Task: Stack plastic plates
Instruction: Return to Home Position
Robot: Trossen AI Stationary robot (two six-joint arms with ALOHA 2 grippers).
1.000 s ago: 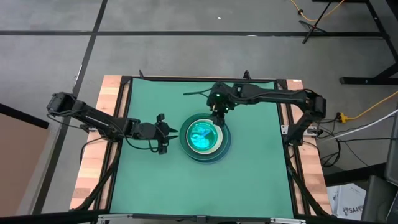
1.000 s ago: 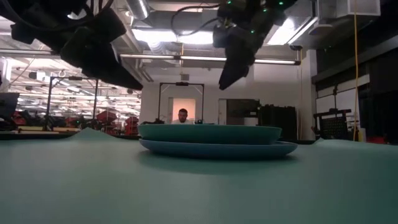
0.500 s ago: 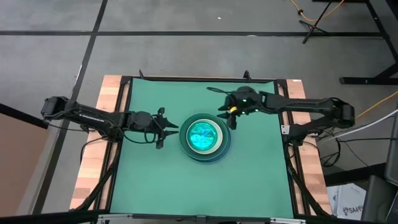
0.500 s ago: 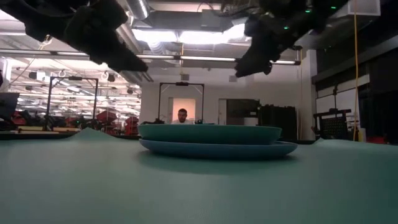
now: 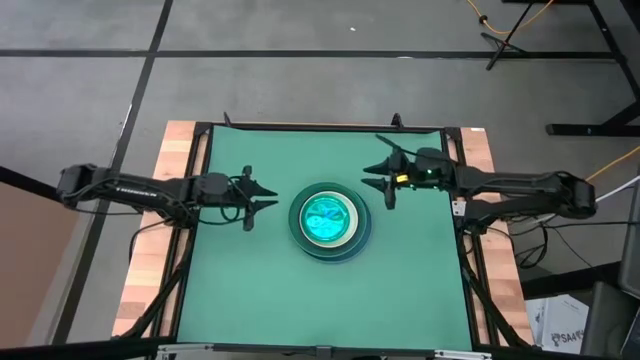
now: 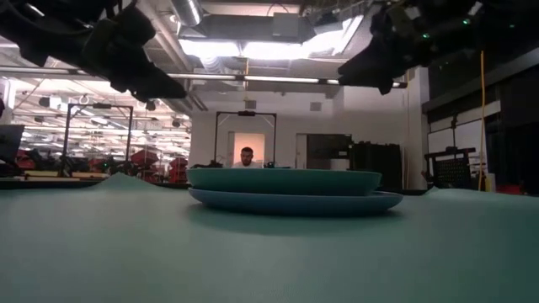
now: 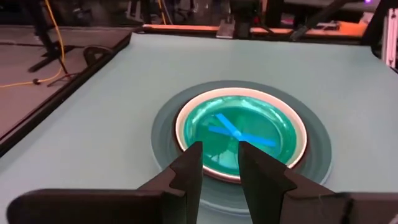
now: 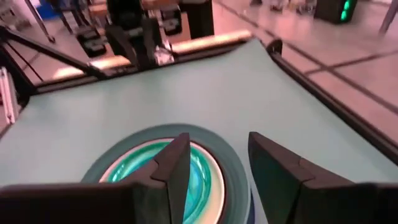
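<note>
High view: plates [image 5: 329, 220] stacked flat, rims up; left hand [image 5: 268, 197] and right hand [image 5: 372, 178] spread, flanking.

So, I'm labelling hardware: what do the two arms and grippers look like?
Both arms are slim, black and jointed. The left gripper and right gripper each have two dark, angular fingers. Small green and yellow lights glow near the right wrist.

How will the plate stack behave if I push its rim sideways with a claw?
The stack sits low and wide on the mat, so it would likely slide rather than tip. The cyan top plate lies nested inside bigger rims, so it probably stays put. Being plastic, the pile is probably light.
</note>
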